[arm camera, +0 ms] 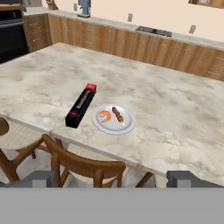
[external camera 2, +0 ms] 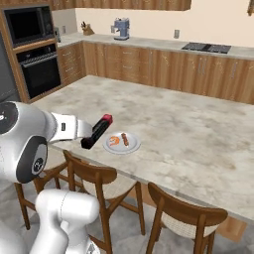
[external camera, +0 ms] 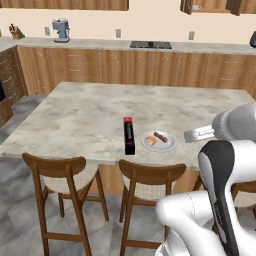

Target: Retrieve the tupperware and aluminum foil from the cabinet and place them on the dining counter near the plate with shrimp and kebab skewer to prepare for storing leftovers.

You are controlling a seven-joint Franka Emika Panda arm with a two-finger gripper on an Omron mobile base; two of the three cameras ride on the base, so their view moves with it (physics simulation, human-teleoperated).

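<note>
Hovering our claw (arm camera: 113,179) spread wide, grasping nothing, back from the tabletop (arm camera: 175,105).
We are seeing the aluminum foil (arm camera: 81,105) lying just beside the shrimp plate (arm camera: 113,119).

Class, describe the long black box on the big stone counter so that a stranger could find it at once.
Start at the large beige-grey marbled stone counter with wooden chairs along its near edge. Near that edge lies a round white plate holding shrimp and a skewer. Beside the plate lies the long narrow black box with one red end, the counter's only dark, straight-sided thing.
</note>
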